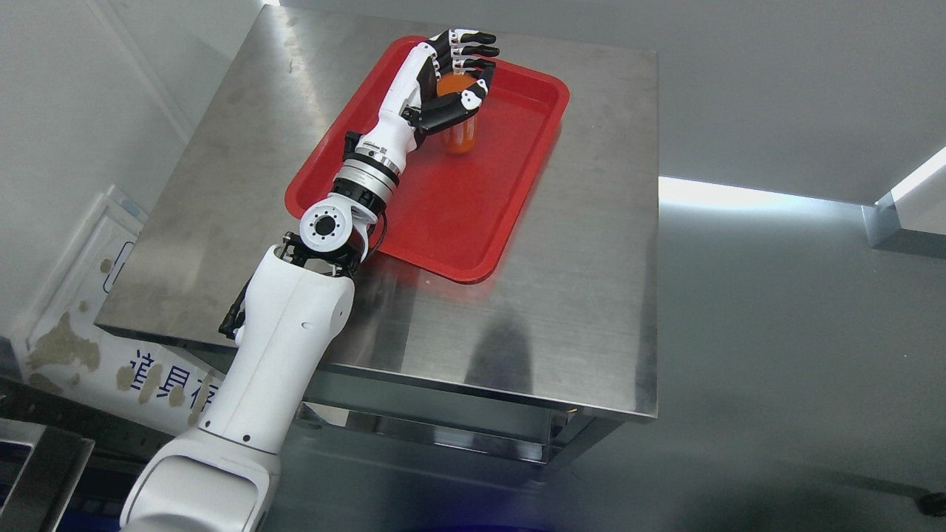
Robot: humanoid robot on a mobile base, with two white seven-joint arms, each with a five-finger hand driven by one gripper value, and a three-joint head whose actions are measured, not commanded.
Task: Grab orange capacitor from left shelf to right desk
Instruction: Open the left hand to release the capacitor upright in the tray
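capacitor (pixel 458 122) in tray (pixel 458 222) | tray on table (pixel 576 295), far-middle part

- A stainless steel table (pixel 562 310) stands in the middle, its brushed top throwing back soft light.
- A grey glossy floor (pixel 776 369) spreads at the right.
- A bright light strip (pixel 739 196) runs along the pale wall (pixel 776 89).

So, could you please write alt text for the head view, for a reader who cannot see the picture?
The robot's white and black left hand reaches over a red plastic tray and has its fingers around an upright orange cylindrical capacitor, thumb in front, the capacitor's base on the tray. The tray sits on a stainless steel table. The right arm is not in view.
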